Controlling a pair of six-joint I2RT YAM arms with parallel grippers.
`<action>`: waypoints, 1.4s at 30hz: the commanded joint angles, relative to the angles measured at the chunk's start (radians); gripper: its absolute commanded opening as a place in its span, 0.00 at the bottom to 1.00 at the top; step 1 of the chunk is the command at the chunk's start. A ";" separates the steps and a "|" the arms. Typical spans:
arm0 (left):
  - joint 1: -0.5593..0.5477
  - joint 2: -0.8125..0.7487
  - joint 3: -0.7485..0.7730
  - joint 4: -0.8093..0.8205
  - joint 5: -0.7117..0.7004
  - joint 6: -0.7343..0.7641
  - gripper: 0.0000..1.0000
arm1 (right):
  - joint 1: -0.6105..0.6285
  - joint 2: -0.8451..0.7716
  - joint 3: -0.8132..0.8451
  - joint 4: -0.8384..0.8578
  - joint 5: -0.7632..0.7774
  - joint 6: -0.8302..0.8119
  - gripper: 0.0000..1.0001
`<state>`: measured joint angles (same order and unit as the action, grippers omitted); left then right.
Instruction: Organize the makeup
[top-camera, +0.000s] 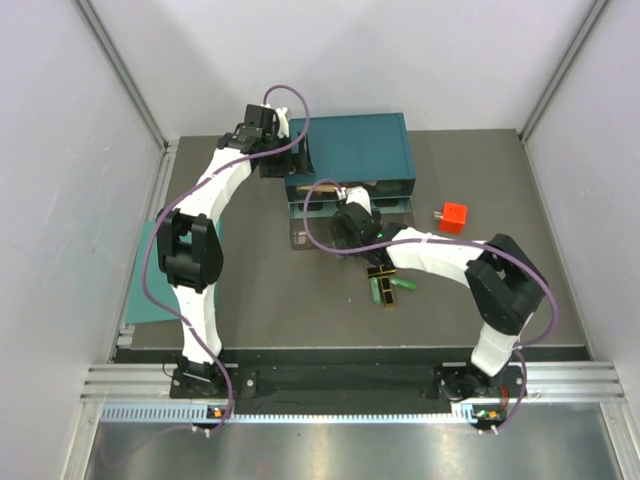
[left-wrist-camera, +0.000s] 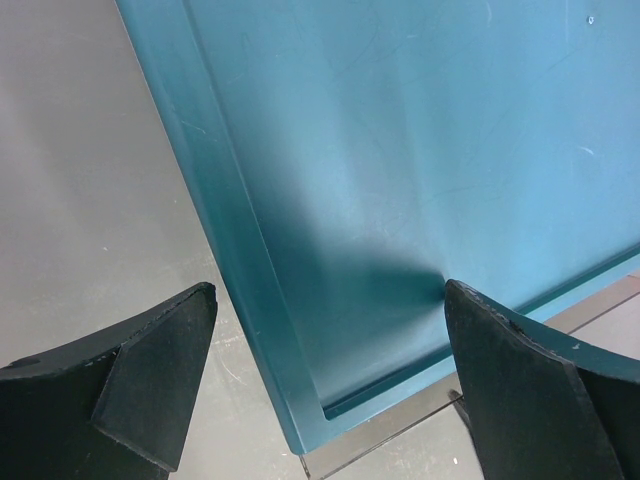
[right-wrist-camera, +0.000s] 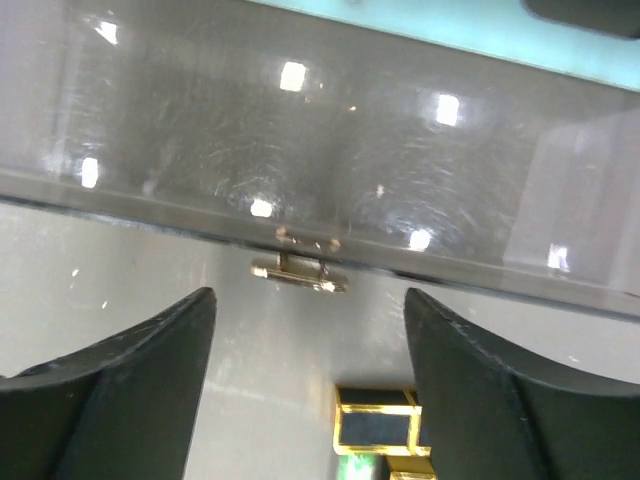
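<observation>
The left pincer (top-camera: 297, 160) is at the left edge of the teal drawer box (top-camera: 360, 145), which stands at the far middle of the table (top-camera: 270, 310). In the left wrist view this pincer (left-wrist-camera: 328, 290) is spread wide. One finger (left-wrist-camera: 150, 390) hangs over the grey table and the other (left-wrist-camera: 530, 390) over the box's flat top (left-wrist-camera: 420, 150), so the box's raised rim and near corner lie between them. It grips nothing, and I cannot tell whether either finger touches the box.

The right pincer (top-camera: 345, 222) is at the front of the box, low down by the drawers. Its wrist view shows it (right-wrist-camera: 308, 295) gaping, the two dark fingers (right-wrist-camera: 130, 390) set to either side of a small gold handle (right-wrist-camera: 300, 272) on the front of a clear drawer (right-wrist-camera: 300, 130). The handle sits just beyond the fingertips, apart from both, and nothing is held.

The makeup in plain sight lies on the table in a small cluster just in front of the box, close under the right forearm. There are two black-and-gold cases (top-camera: 379, 270), also seen at the bottom of the right wrist view (right-wrist-camera: 378, 428), and two green sticks (top-camera: 385, 293) just beside them on the near side. What the drawers hold is too small to tell.

A red cube (top-camera: 452, 215) sits to the right of the box, apart from the makeup. A flat teal panel (top-camera: 150, 290) lies at the table's left edge, partly behind the left arm.
</observation>
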<state>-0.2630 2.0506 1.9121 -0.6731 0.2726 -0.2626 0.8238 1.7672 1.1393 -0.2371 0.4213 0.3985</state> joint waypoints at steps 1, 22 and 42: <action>0.004 0.023 -0.013 -0.100 -0.039 0.054 0.99 | 0.015 -0.158 0.045 -0.079 0.022 -0.039 0.77; 0.004 0.036 -0.036 -0.097 -0.003 0.054 0.99 | 0.008 -0.361 -0.233 -0.335 -0.176 0.072 0.57; 0.005 0.048 -0.041 -0.118 -0.004 0.063 0.99 | -0.008 -0.207 -0.293 -0.246 -0.202 0.069 0.18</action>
<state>-0.2600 2.0529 1.9079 -0.6815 0.3141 -0.2573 0.8211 1.5249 0.8707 -0.4931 0.2321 0.4706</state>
